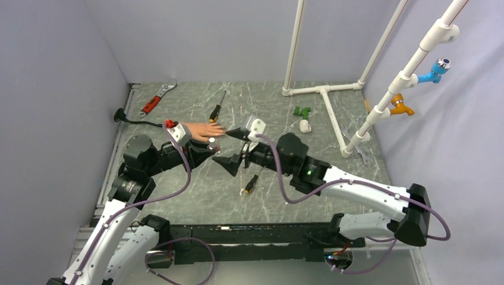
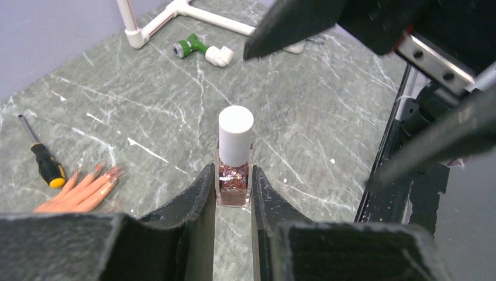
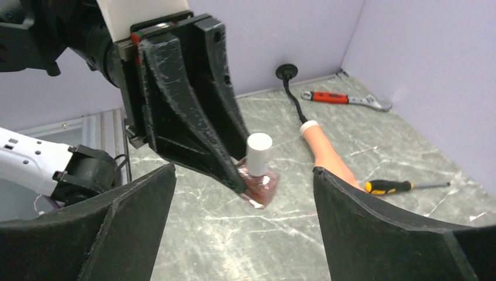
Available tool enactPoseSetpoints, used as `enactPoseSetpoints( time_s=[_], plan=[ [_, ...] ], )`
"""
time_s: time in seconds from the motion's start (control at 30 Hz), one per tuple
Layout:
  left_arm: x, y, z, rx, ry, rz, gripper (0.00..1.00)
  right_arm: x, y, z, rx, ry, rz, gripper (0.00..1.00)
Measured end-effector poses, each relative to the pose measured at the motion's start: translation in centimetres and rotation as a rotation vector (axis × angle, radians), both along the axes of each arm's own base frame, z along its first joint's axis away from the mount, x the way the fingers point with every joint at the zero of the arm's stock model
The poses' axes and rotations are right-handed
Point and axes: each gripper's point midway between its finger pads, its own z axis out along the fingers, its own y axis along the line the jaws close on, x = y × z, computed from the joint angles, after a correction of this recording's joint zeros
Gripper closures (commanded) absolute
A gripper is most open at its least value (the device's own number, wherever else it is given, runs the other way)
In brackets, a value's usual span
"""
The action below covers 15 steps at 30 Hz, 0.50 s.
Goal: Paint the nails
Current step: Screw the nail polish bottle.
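Left gripper (image 2: 234,178) clamped tight on the glass body of the white-capped polish bottle (image 2: 235,140). Right gripper (image 3: 243,170) spread wide, gripping nothing, the bottle just ahead of it. The nails (image 2: 111,174) lie on the tabletop (image 2: 327,117), on the mannequin hand (image 1: 205,130), just beside a screwdriver (image 2: 47,167).

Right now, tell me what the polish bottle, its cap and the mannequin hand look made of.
Bottle: clear, glossy, likely glass; glittery pink polish shows through.
Cap: matte white, probably plastic.
Mannequin hand: flesh-coloured, smooth, dull sheen; looks rubbery.
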Motion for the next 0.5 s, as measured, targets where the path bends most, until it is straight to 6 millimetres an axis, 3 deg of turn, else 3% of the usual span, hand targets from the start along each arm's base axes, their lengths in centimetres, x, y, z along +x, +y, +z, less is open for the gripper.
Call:
enactPoseSetpoints(
  time_s=[0.2,0.5],
  plan=[
    [-1.4,-0.9,0.8,-0.021,-0.029,-0.102,1.00,0.4,-2.8,2.0,0.002,-0.052,0.138,0.23],
    [-3.9,-2.6,1.4,-0.060,-0.014,-0.312,1.00,-3.4,-2.7,1.9,-0.055,-0.050,0.402,0.35]
  ],
)
